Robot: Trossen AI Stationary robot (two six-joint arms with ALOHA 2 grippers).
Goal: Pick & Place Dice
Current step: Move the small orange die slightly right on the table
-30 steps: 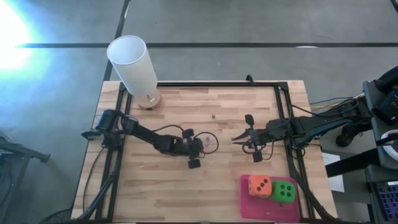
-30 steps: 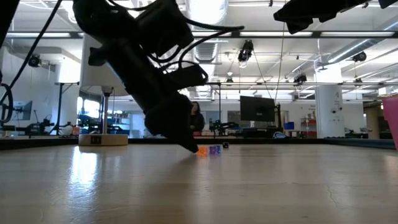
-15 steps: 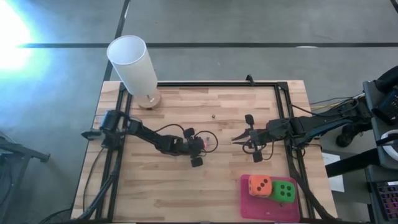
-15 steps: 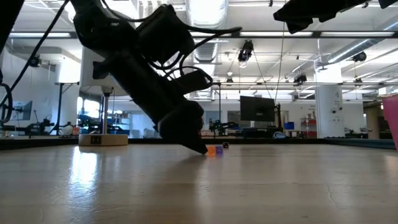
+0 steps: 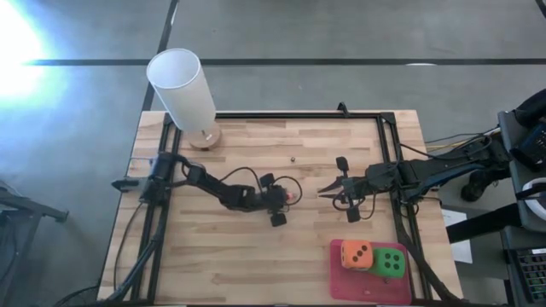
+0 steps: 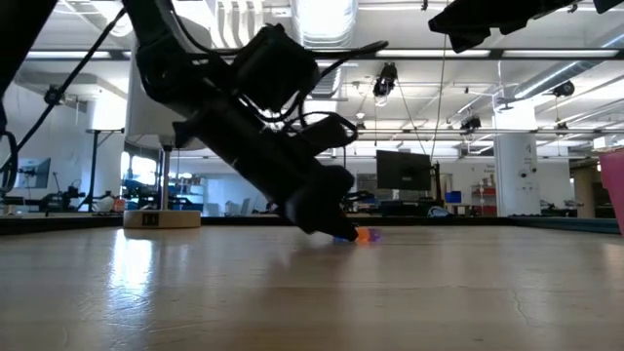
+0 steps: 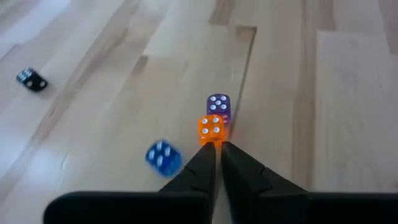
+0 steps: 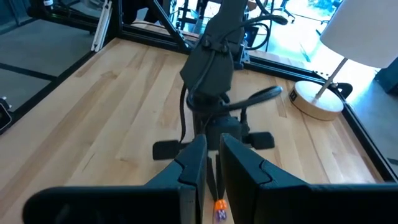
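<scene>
The left hand (image 7: 216, 149), pinched shut and empty, has slid right to touch the small orange die (image 7: 211, 129). The right hand (image 5: 327, 192) waits shut mid-table. No small die is picked up yet.

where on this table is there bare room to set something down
Bare wood lies along the near edge of the table, left of the pink mat, and between the lamp base and the far right corner. The middle is crowded: left gripper, small dice, right gripper.

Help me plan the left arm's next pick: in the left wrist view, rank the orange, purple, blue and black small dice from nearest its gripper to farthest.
From the left gripper:
1. Orange die, at the fingertips.
2. Purple die, just behind the orange, and blue die, beside the fingers: too close to call.
3. Black die, far off alone.
</scene>
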